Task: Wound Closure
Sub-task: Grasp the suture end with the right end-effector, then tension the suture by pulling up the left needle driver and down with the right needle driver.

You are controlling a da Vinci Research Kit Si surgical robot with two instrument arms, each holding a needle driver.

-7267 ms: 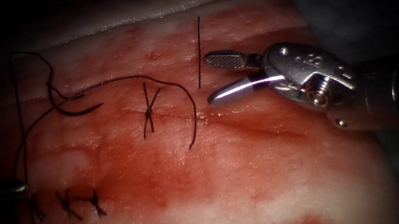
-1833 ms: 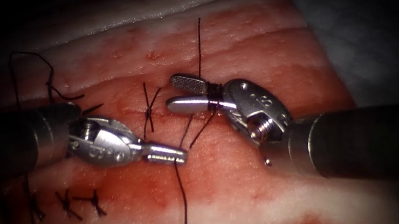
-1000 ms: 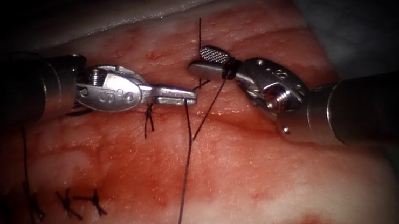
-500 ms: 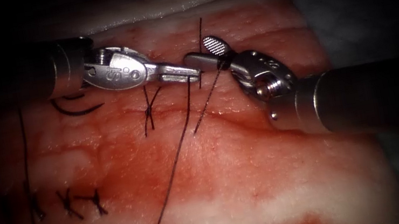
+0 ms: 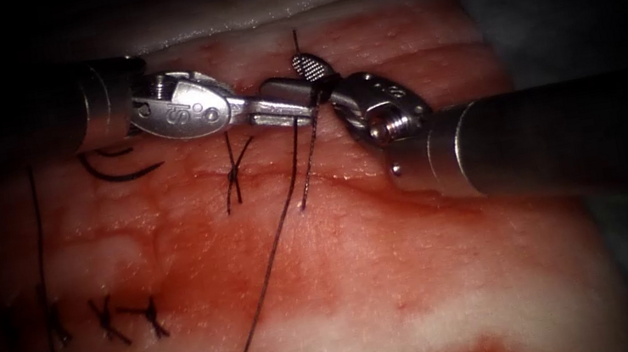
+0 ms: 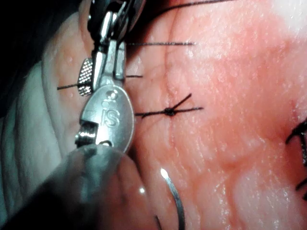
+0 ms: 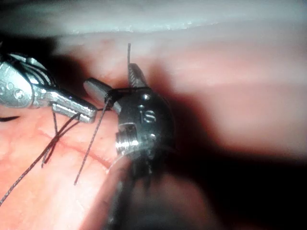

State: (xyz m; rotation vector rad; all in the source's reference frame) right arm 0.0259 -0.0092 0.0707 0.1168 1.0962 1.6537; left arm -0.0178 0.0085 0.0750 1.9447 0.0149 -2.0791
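Pork-belly tissue [image 5: 403, 289] lies on the practice bench, its cut [image 5: 387, 197] already crossed by one tied stitch [image 5: 232, 177], the reference point for everything here in the endoscope view. Up and to the right of that stitch, the right tool [image 5: 281, 75] holds its jaws parted and grips nothing. Dark thread [image 5: 263, 280] is wound around those jaws near their hinge, and a short free tail [image 5: 296, 39] stands just above them. The left tool [image 5: 302, 115] comes in from the upper left of the stitch and is clenched on the thread. Its tip touches the right tool's lower jaw, and the long strand falls away below and to the left of the stitch. The curved needle [image 5: 120, 176] lies loose on the tissue to the left of the stitch, held by neither tool and not in the tissue. Judged from the wrap, a knot throw is being formed. The next move calls for the parted jaws to take the short tail cleanly without shedding the wrap, while the left tool holds its strand taut. Count: two tools, one needle, and four tied stitches. Three of those stitches sit in a row [image 5: 104, 320] below and to the left of the first.
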